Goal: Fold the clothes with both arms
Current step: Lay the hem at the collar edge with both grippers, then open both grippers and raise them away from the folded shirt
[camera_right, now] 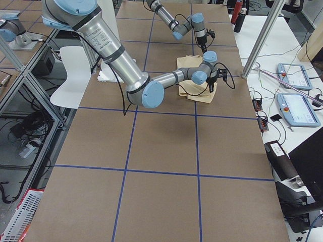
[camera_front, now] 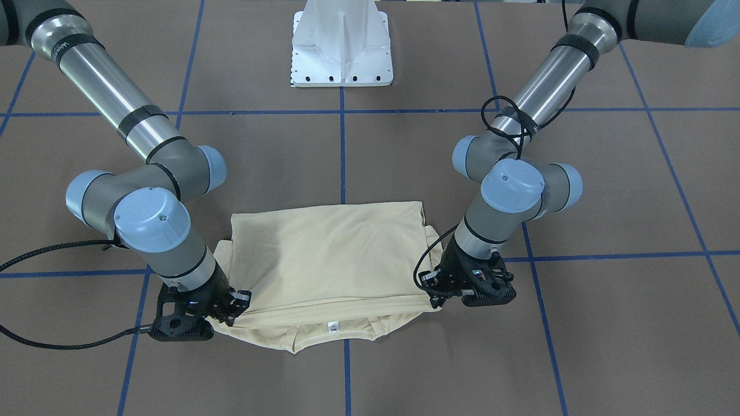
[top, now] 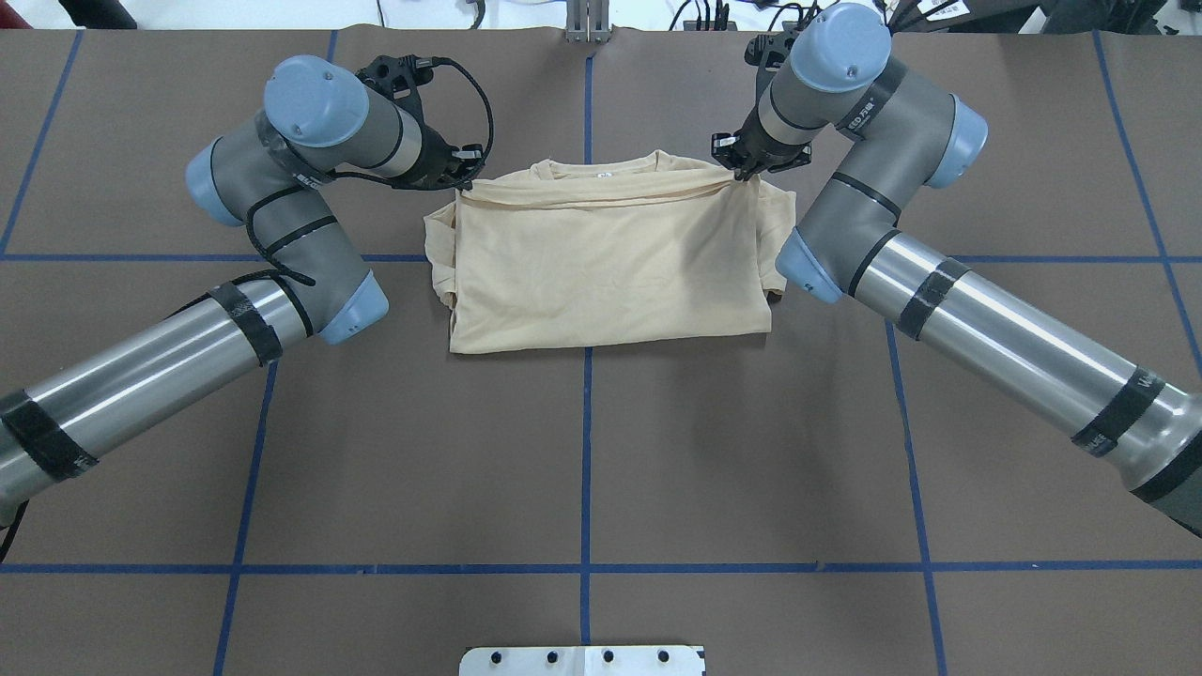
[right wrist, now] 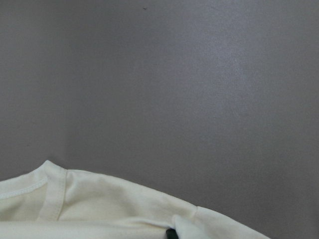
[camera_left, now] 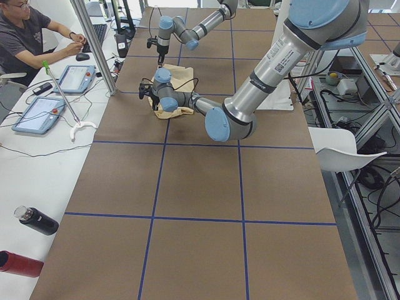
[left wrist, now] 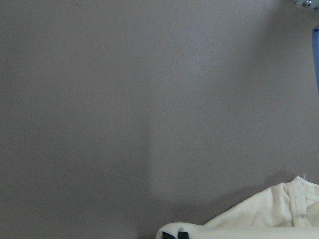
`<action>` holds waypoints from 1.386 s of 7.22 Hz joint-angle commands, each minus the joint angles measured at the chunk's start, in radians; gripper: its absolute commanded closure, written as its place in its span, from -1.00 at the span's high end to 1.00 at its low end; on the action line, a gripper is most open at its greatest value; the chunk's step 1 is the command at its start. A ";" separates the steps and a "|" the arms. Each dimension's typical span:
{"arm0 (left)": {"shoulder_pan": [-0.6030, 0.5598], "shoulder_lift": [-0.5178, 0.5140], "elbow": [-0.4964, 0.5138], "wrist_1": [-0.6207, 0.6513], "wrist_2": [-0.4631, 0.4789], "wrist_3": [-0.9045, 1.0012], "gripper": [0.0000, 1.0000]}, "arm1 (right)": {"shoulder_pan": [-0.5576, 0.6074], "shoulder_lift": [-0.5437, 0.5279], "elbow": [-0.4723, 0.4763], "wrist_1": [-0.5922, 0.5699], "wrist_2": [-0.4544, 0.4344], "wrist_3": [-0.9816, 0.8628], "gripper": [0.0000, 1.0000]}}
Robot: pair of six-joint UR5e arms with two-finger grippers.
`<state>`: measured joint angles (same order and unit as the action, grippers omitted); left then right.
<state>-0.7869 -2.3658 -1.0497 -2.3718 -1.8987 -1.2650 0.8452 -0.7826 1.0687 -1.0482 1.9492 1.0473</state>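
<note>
Shirt (top: 601,272) lies on table (top: 601,451), far side, hem folded up to neck. L gripper (top: 462,185) & R gripper (top: 735,169) each clamp a corner (edge taut btwn), prob. so fold lands square.

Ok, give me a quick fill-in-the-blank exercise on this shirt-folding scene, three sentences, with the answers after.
1. The shirt lies on a table crossed by ___ tape lines.
2. The shirt's folded edge is pinched by ___ pincers, the left pincer and the right pincer.
3. The small label at the neckline is ___.
Missing words: blue; two; white.
</note>
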 commanded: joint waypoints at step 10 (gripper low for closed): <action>-0.068 0.120 -0.435 0.238 -0.083 0.009 1.00 | -0.127 -0.293 0.389 -0.013 0.146 0.249 1.00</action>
<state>-0.8542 -2.2461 -1.4805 -2.1369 -1.9837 -1.2568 0.7434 -1.0546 1.4564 -1.0602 2.0985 1.2776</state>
